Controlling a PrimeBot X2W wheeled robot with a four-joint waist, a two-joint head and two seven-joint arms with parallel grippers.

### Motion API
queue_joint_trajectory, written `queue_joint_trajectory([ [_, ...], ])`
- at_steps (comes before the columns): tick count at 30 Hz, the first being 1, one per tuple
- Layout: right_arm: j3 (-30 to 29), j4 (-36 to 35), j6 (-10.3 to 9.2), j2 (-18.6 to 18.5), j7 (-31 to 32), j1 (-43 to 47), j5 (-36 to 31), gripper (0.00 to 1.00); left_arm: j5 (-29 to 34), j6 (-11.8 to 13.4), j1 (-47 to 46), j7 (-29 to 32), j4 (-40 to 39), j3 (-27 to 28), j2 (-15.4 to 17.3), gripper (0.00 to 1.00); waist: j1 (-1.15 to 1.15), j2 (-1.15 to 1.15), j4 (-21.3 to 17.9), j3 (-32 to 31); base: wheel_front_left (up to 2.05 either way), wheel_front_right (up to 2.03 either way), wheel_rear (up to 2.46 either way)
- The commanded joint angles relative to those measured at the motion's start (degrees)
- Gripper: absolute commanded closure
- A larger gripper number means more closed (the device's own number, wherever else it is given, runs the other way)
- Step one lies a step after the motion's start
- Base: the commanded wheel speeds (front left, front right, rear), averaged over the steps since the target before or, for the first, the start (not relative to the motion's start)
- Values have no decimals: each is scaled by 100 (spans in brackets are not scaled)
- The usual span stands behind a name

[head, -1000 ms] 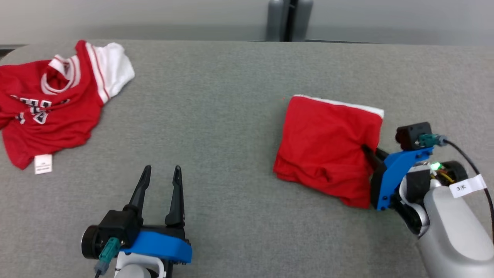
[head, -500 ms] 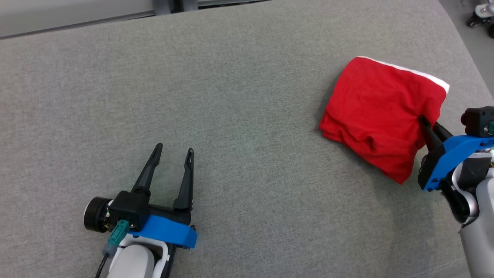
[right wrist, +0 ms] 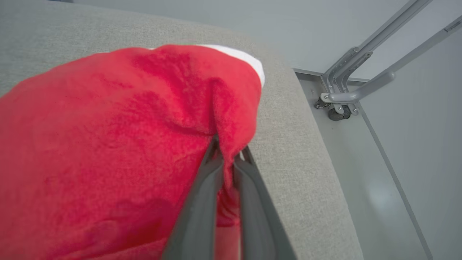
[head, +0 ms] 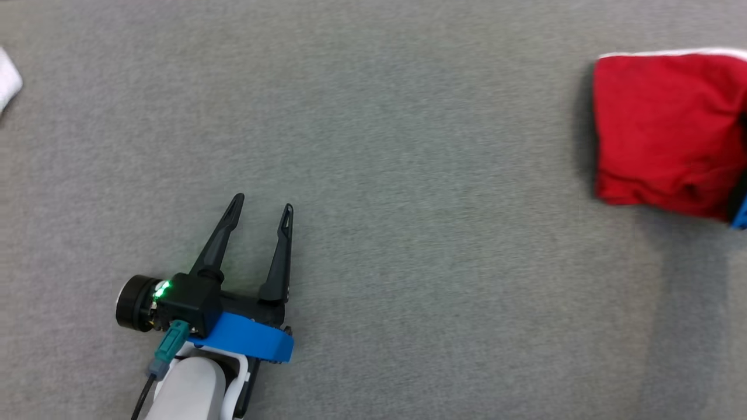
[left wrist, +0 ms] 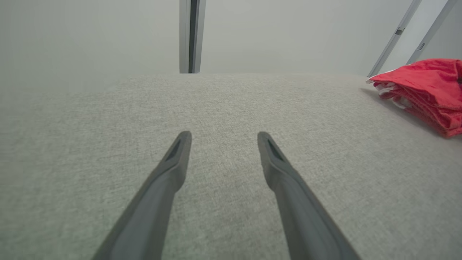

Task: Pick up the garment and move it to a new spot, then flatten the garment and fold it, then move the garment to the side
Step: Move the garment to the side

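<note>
Grey table (head: 373, 175): folded garment (right wrist: 108, 144) pinched in right gripper (right wrist: 227, 159).

The garment (head: 659, 128) lies at the right of the table (head: 408, 262), near its edge, with the right gripper (right wrist: 231, 148) at the garment's right side. The left gripper (head: 262, 203) sits over the table at near left, well apart.

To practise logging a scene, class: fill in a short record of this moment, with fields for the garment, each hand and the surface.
garment: red with a white edge, folded, on the right side of the table
left hand: open, empty, over bare table
right hand: shut on the garment's edge
table: grey fabric top
</note>
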Motion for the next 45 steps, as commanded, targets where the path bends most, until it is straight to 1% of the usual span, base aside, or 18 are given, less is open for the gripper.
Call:
queue_joint_trajectory([
  [1,-47,77,-1,-191,57,-195,-62,100,14,25,-44,15,-42,5,28,0,-1,0,215,180,0,0,0],
  [6,-240,332,-2,-718,228,-642,-228,100,-15,62,-45,43,-164,-15,36,0,-1,0,510,343,0,0,0],
  [11,-276,459,-2,-1096,277,-952,-424,100,-45,81,-14,35,-202,-50,46,0,-1,0,654,439,0,0,0],
  [12,-267,488,-2,-1131,263,-995,-488,95,-49,89,-5,32,-200,-56,47,0,-1,0,666,452,0,0,0],
  [13,-279,504,-2,-1160,217,-1042,-560,88,-55,96,0,27,-198,-64,45,0,-1,0,676,468,0,0,0],
  [14,-306,513,-2,-1175,141,-1097,-630,39,-60,105,-3,26,-191,-72,44,0,-1,0,682,482,0,0,0],
  [15,-327,526,-2,-1166,56,-1129,-703,0,-63,113,-11,23,-184,-80,42,0,-1,0,687,492,0,0,0],
  [20,-420,642,-2,-941,-459,-1181,-990,0,-83,115,-85,13,-151,-128,20,0,-1,0,691,489,0,0,0],
  [24,-423,723,-2,-705,-812,-1192,-1043,0,-117,148,-97,4,-124,-110,32,0,-1,0,647,409,0,0,0],
  [31,119,676,-2,-357,-1210,-1224,-902,0,-287,195,-158,-45,19,83,99,0,-1,0,567,101,0,0,0],
  [34,317,647,-2,-113,-1386,-1138,-787,0,-404,210,-185,-86,197,207,106,0,-1,0,564,-138,0,0,0],
  [39,482,612,-2,306,-1660,-814,-661,0,-588,238,-178,-138,597,382,90,0,-1,0,630,-622,0,0,0],
  [41,515,564,-2,496,-1734,-647,-674,0,-661,251,-139,-155,762,440,78,0,-1,0,676,-810,0,0,0],
  [45,389,447,-2,968,-1964,-142,-661,0,-823,261,48,-191,1107,566,-3,0,-1,0,782,-1220,0,0,0],
])
